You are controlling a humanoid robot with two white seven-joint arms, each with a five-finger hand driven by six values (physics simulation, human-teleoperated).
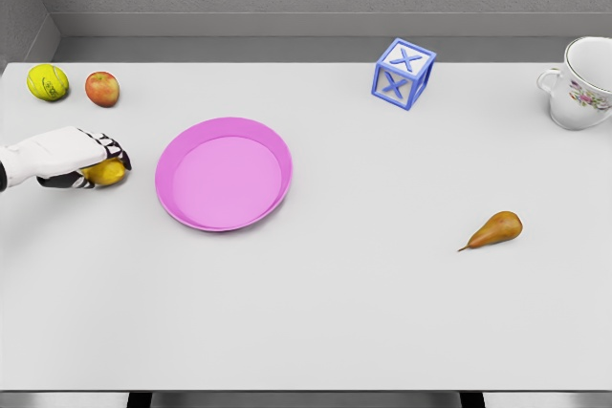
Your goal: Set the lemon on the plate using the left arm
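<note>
1. the left hand [69, 157] is being shown entering from the left edge of the table [382, 312], with its fingers [113, 152] being curled down and clamped on the lemon [107, 173].
2. the lemon is being held low at the table's left side, just left of the plate [224, 174] and apart from its rim; whether it is being lifted off the surface cannot be told.
3. a narrow strip of bare table is being left between the lemon and the plate's near rim.
4. the tennis ball [47, 82] and the apple [101, 89] are being seen behind the hand, near the far left corner, just beside each other.
5. the block [403, 73] marked with an x is being seen near the far edge, right of the middle, well apart from the plate.
6. the cup [582, 83] is being cut off by the right edge of the view.
7. the pear [496, 229] is being seen lying on its side on the right half, with wide bare surface around it and along the near edge.
8. counted: one lemon, one plate, one tennis ball, one apple, one block, one cup, one pear, one hand.
</note>
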